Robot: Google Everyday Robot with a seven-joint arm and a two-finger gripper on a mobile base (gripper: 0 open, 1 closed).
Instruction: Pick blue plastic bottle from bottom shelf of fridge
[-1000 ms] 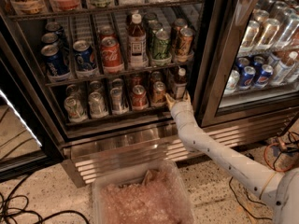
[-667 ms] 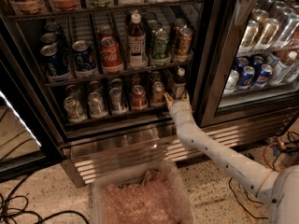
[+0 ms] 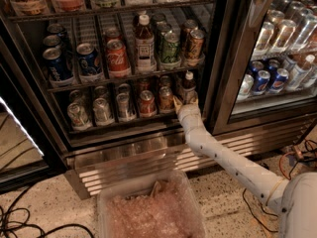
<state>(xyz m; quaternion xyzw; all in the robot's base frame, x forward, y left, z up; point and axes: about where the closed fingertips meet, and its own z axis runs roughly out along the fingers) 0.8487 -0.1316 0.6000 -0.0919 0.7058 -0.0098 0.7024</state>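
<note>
The blue plastic bottle (image 3: 188,87) stands at the bottom shelf's (image 3: 124,124) right end, with the gripper (image 3: 182,103) there against it (closed or not, I cannot tell). Best grip it squarely, low on the body.

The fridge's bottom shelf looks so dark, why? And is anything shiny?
In the camera view, the bottom shelf lies in shade under the rack above, so its cans look dim; the gripper, at the blue plastic bottle on that shelf's right end, reaches into that shade; the right glass door shows pale glare.
</note>
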